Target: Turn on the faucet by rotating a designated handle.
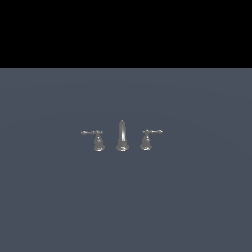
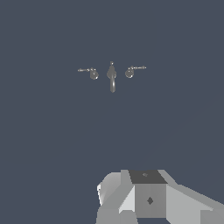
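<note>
Faucet [image 1: 121, 136] sits at centre of the exterior view on a flat grey-blue surface [image 1: 197, 197]: arched spout [image 1: 121, 134] in the middle, a lever on each side. Target handle [image 1: 96, 138] on the exterior view's left, lever arm pointing outward; mirror handle [image 1: 148, 137] opposite. Gripper [image 2: 148, 199] seen only as grey housing in wrist view, well apart from the faucet [image 2: 112, 74]; fingers out of sight, grip state cannot be told.

Only the wrist view shows any of the robot: a blocky, faceted pincer body [image 2: 148, 197] in pale grey and white. Its middle is a darker grey square face bearing a small black diamond mark, topped by a near-black panel. Lighter angular wedges flank it on both sides, one rounded and bright white.
</note>
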`<state>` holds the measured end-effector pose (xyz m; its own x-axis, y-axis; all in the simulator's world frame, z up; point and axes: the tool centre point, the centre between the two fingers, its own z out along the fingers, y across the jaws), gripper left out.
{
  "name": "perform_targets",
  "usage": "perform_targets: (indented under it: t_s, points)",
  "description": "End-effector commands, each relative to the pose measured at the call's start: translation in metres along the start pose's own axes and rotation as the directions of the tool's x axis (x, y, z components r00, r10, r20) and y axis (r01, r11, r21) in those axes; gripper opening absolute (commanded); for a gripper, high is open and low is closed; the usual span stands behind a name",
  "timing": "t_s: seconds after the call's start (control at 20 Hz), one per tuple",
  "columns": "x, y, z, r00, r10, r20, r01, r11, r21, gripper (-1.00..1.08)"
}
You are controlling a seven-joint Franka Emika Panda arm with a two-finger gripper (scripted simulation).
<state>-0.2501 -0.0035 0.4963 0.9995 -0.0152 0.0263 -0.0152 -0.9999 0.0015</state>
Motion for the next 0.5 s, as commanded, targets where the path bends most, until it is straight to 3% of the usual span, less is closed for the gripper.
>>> perform_targets:
  t_s: [0.0, 0.45]
  points:
    - [0.000, 0.000, 0.000, 1.000, 0.000, 0.000, 0.000, 1.000, 0.000, -1.00]
    - [0.003, -0.009, 0.012, 0.999, 0.042, 0.001, -0.042, 0.999, -0.001, -1.00]
